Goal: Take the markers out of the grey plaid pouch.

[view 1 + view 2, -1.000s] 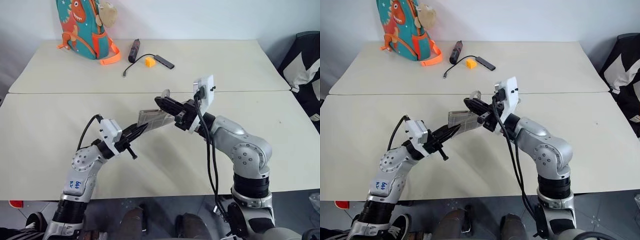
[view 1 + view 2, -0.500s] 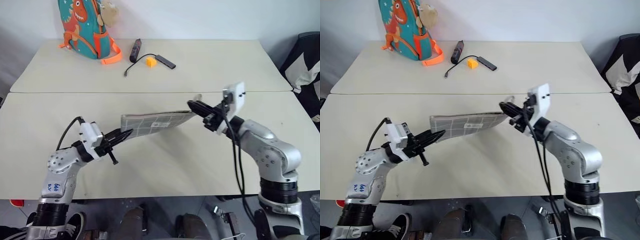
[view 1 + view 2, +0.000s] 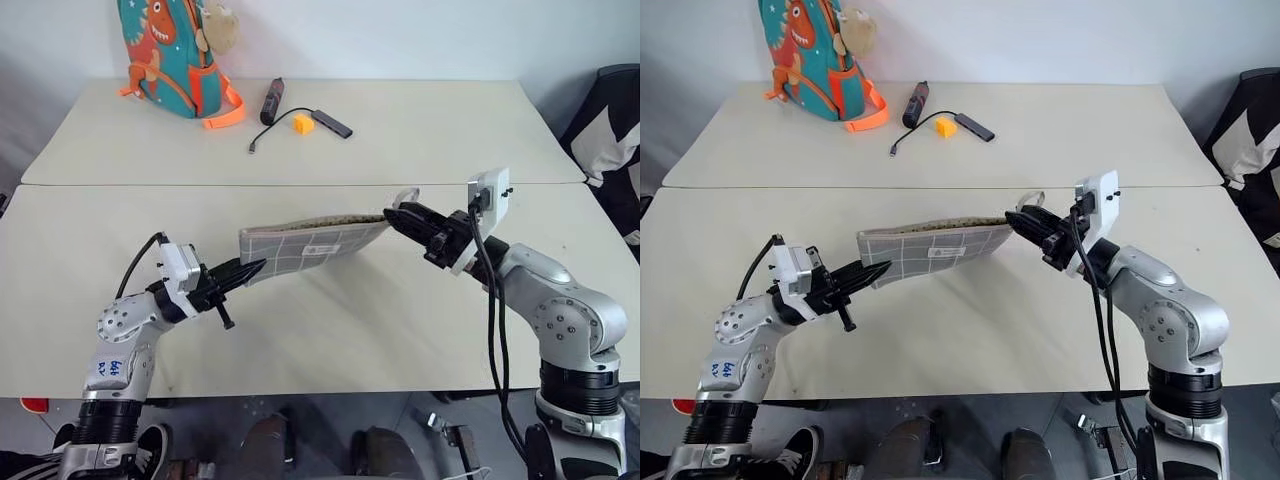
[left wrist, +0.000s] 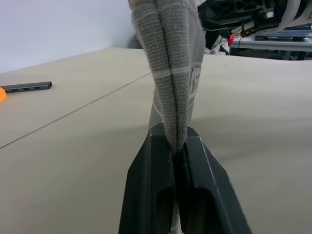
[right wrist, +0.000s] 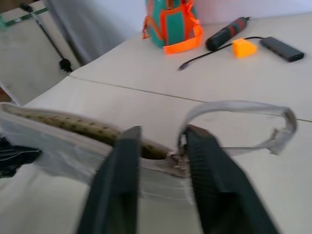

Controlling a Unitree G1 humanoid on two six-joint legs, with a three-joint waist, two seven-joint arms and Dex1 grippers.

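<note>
pouch interior: the grey plaid pouch (image 3: pixel 932 243) shows a dark slit along its top edge; contents cannot be made out.
pouch end: in the left wrist view the pouch's lower end is hidden between the left gripper (image 4: pixel 176 148) fingers.
right gripper (image 5: pixel 158 148): fingers blurred in its wrist view; contact with the zipper end cannot be told.
backpack (image 3: pixel 170 50): top cut off by the picture's edge.
small items by the backpack: dark stick (image 3: pixel 269 100) and orange block (image 3: pixel 300 123) clearly visible in the right wrist view.
</note>
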